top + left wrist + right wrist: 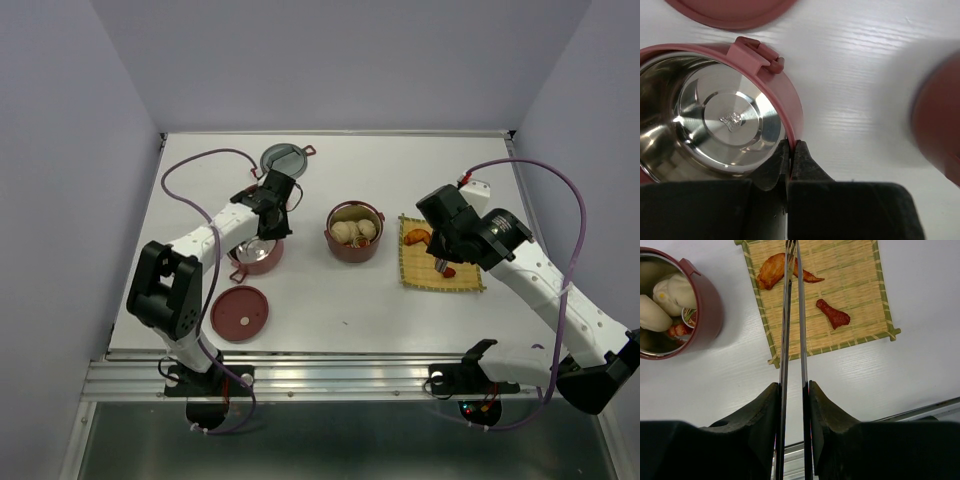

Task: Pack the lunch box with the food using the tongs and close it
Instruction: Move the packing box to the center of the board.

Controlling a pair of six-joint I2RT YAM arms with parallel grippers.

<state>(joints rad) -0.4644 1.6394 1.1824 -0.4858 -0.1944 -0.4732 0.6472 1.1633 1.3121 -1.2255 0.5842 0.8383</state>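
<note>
Left claw (791,146) is pinched tight on the rim of the empty bowl (794,102). Right claw (792,386) clamps the tongs (787,315), tips over a fried piece (771,274) on the mat (855,290), near the filled bowl (710,305).

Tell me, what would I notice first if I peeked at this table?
The long silver tongs are squeezed in the right gripper and stretch over the yellow mat beside an orange fried piece. On the other side, the left gripper pinches the rim of a shiny empty bowl. In the middle sits a red bowl stuffed with buns.
</note>
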